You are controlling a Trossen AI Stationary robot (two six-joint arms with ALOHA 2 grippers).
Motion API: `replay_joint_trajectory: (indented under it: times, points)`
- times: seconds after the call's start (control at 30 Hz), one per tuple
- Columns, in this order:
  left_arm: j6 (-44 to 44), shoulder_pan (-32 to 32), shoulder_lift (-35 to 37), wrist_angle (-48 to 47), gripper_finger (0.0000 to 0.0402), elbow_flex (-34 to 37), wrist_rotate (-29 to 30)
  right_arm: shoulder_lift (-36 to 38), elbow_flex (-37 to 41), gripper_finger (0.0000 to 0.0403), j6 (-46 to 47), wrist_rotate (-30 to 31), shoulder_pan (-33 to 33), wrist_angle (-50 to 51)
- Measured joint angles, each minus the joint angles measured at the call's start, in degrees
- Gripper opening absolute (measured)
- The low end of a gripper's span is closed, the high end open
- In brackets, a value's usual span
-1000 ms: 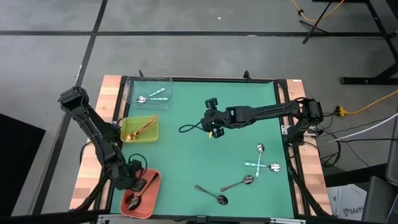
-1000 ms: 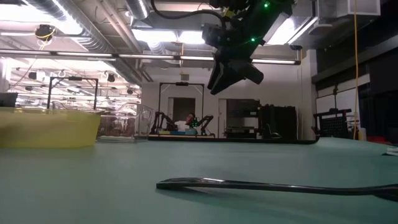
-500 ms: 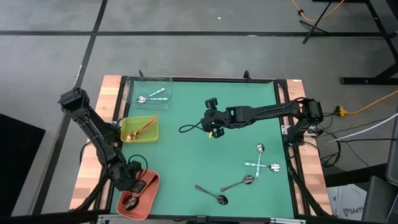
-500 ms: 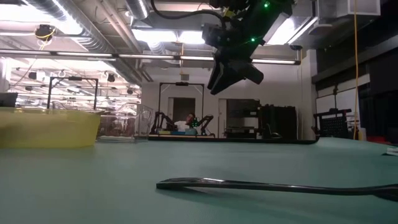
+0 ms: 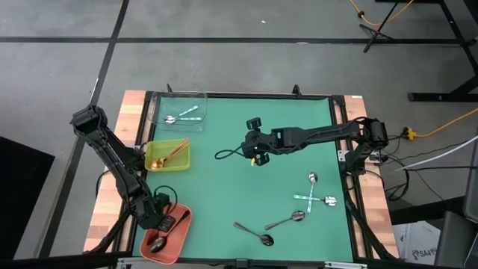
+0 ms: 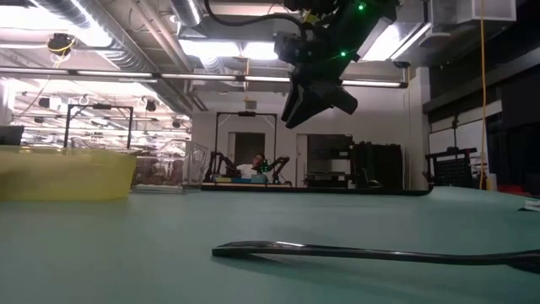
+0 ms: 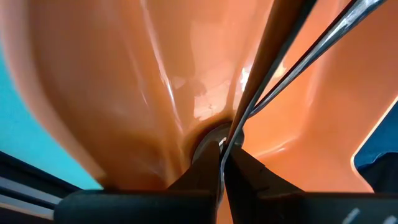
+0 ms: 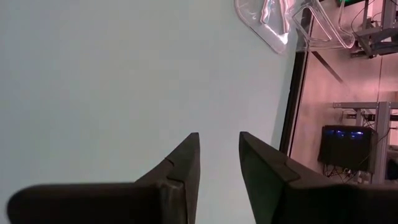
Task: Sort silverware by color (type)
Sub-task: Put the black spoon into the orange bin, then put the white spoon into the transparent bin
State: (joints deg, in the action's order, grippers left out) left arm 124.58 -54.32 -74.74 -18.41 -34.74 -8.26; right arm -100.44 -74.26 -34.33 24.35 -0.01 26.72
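My left gripper point(image 5: 162, 222) reaches into the salmon-orange tray point(image 5: 179, 237) at the near left and is shut on a dark spoon point(image 5: 159, 243). My right gripper point(image 5: 258, 156) hangs open over the middle of the green mat, with only bare mat between its fingers point(image 8: 219, 163). Two dark spoons point(image 5: 255, 234) point(image 5: 287, 220) and two silver ones point(image 5: 312, 180) point(image 5: 320, 199) lie flat on the mat at the near right. Silver spoons point(image 5: 181, 116) lie in the clear tray and copper ones point(image 5: 169, 153) in the yellow-green tray. My left gripper pinches the dark spoon's thin handle point(image 7: 231, 134) between its two fingertips point(image 7: 198, 175). The fingers slant down into the tray from its far side. The spoon's bowl point(image 5: 158, 243) lies on the tray floor toward the near edge.
The clear tray point(image 5: 160, 104) stands at the far left corner and the yellow-green tray point(image 5: 184, 162) below it along the left edge. The mat's middle and far right are bare. A dark spoon point(image 6: 354, 250) lies close in front of the low camera.
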Motion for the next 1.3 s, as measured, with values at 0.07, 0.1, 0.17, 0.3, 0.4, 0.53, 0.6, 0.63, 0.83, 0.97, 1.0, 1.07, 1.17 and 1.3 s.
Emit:
replay_joint_trajectory:
  times: [0.07, 0.1, 0.17, 0.3, 0.4, 0.53, 0.6, 0.63, 0.83, 0.97, 1.0, 1.07, 1.17, 1.3]
  points:
    - [1.23, 0.02, 0.0, 0.0, 0.001, 0.0, 0.16, 0.0, 0.0, 0.0104, 0.0, 0.0, 0.0, 0.0]
    - [1.55, 0.02, 0.0, 0.01, 0.001, 0.0, 0.17, 0.0, 0.0, 0.0104, 0.0, 0.01, 0.0, 0.0]
    - [1.8, 0.03, 0.0, -0.08, 0.001, 0.0, 0.19, 0.0, 0.0, 0.0104, 0.0, 0.01, 0.0, 0.0]
    - [1.85, 0.04, 0.0, -0.12, 0.001, 0.0, 0.18, 0.0, 0.0, 0.0104, 0.0, 0.01, 0.0, 0.0]
    - [1.85, 0.04, 0.0, -0.13, 0.001, 0.0, 0.16, 0.0, 0.0, 0.0104, 0.0, -0.01, 0.0, 0.0]
    - [1.86, 0.04, 0.0, -0.21, 0.0023, 0.0, 0.14, 0.0, 0.0, 0.0104, 0.0, 0.01, 0.0, 0.0]
    - [1.86, 0.04, 0.0, -0.46, 0.0038, 0.0, 0.15, 0.0, 0.0, 0.0104, 0.0, 0.0, 0.0, 0.0]
    - [1.85, 0.04, -0.01, -0.59, 0.0046, 0.0, 0.15, 0.0, 0.0, 0.0104, 0.0, 0.01, 0.0, 0.0]
    - [1.85, 0.04, -0.02, -0.57, 0.0081, 0.0, 0.14, 0.0, 0.0, 0.0104, 0.0, 0.01, 0.0, 0.0]
    - [1.85, 0.04, -0.02, -0.57, 0.0084, 0.0, 0.16, 0.0, 0.0, 0.0104, 0.0, 0.01, 0.0, 0.0]
    - [1.85, 0.04, -0.02, -0.57, 0.0084, 0.0, 0.18, 0.0, 0.0, 0.0104, 0.0, 0.01, 0.0, 0.0]
    - [1.85, 0.04, -0.02, -0.55, 0.0084, 0.0, 0.18, 0.0, 0.0, 0.0104, 0.0, 0.0, 0.0, 0.0]
    - [1.86, 0.04, -0.02, -0.49, 0.0084, 0.0, 0.18, 0.0, 0.0, 0.0104, 0.0, 0.01, 0.0, 0.0]
    - [1.85, 0.04, 0.23, 1.65, 0.0085, 0.0, -0.12, 0.0, 0.0, 0.0104, 0.0, 0.0, 0.0, 0.0]
